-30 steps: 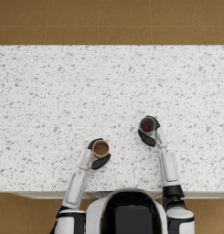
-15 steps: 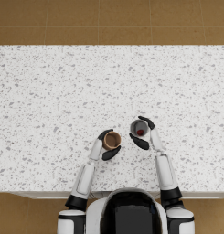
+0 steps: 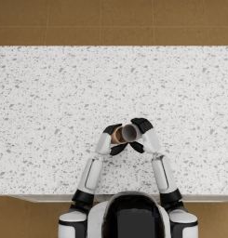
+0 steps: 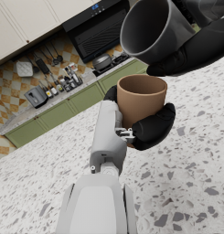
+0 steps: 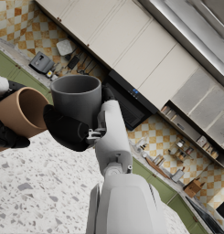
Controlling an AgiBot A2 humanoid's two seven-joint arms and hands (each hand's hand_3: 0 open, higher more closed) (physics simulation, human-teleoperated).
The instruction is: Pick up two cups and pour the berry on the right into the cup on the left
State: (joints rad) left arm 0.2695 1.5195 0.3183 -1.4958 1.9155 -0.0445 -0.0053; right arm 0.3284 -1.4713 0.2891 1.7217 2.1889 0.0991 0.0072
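Grey cup [image 3: 130,133] is held above the counter [image 3: 50,93], tipped toward the brown cup [image 3: 118,135], its mouth over the brown cup's rim. The berry cannot be made out in any view. Right hand [image 3: 142,131] grips the grey cup around its wall. Left hand [image 3: 111,138] grips the brown cup, upright. Kitchen cabinets [image 5: 131,50] and stove [image 4: 102,29] stand behind.

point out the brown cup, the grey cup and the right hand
brown cup [image 4: 140,101], left wrist view, on its outer wall
grey cup [image 5: 77,103], right wrist view, on its side wall
right hand [image 5: 67,130], right wrist view, on the palm
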